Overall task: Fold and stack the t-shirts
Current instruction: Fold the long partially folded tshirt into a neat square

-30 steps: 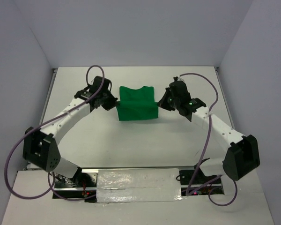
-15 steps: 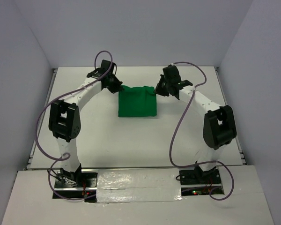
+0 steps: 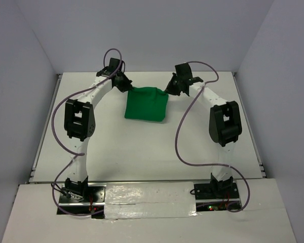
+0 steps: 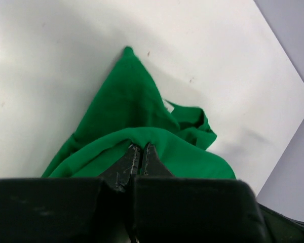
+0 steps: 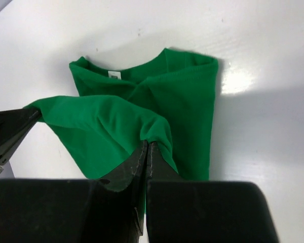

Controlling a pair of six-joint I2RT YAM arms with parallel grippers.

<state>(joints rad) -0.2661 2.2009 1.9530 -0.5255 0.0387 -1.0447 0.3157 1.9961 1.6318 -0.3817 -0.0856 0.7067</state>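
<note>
I see the green t-shirt (image 3: 146, 104) at the far middle of the white table (image 3: 142, 147), its far edge raised and its near part resting on the surface. My left gripper (image 3: 126, 87) is clamped tight on the far left corner, and my right gripper (image 3: 170, 88) is clamped tight on the far right corner

soft matt green cloth t-shirt (image 3: 146, 105), smooth glossy white table (image 3: 142, 147)
</note>
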